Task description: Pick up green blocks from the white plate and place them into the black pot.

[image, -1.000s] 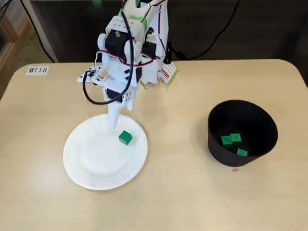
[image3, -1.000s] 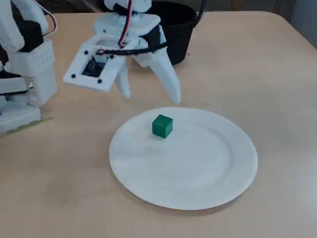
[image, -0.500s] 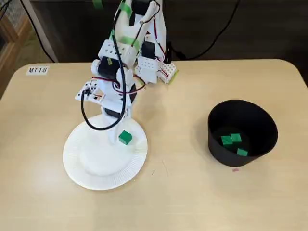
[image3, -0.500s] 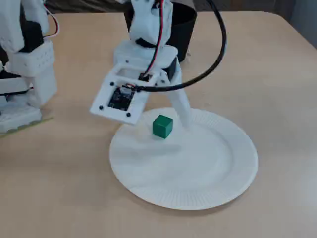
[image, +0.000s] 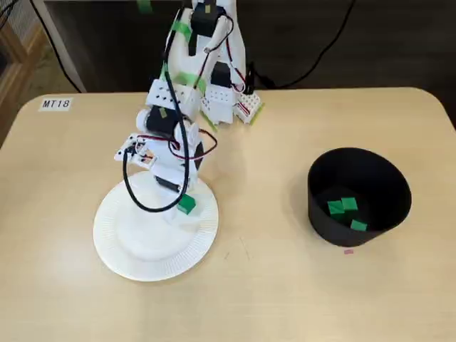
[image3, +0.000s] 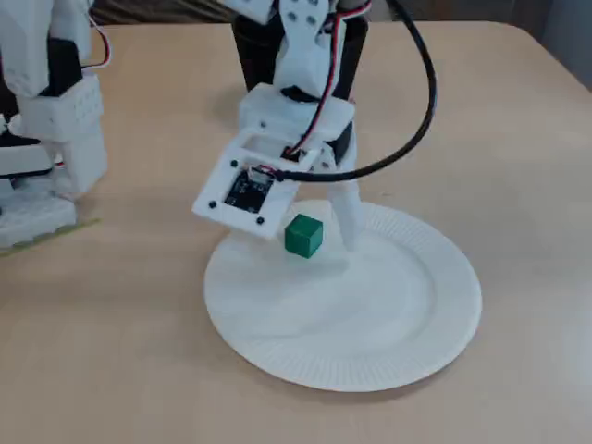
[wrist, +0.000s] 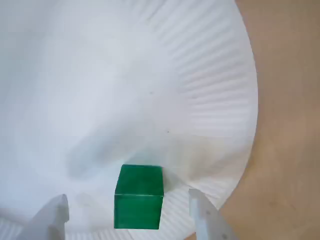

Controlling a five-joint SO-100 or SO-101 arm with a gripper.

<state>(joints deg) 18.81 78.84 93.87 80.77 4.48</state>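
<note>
The pale wooden table [image: 285,285] carried a white arm [image: 178,121] with red and black cables, bent down over a white paper plate [image: 128,242] that lay on the left in a fixed view. A black pot [image: 320,221] stood well apart on the right. The tool [wrist: 127,212] was spread, its two white fingers [wrist: 202,215] standing either side of the last green cube [wrist: 139,196], with a gap showing on each side in the wrist view, so it was not pinched. That cube [image3: 303,235] was a solid, matte, mid-green block with sharp edges, its top a shade lighter than its front. It sat flat on the plate close to the ribbed rim on the arm's side. Three more green blocks [image: 345,210] lay in the bottom of the pot. A second before, the tool had hung above the plate's far rim, short of the cube. It had since come down and forward to straddle it, while the cube, the plate and the pot had kept their places.
</note>
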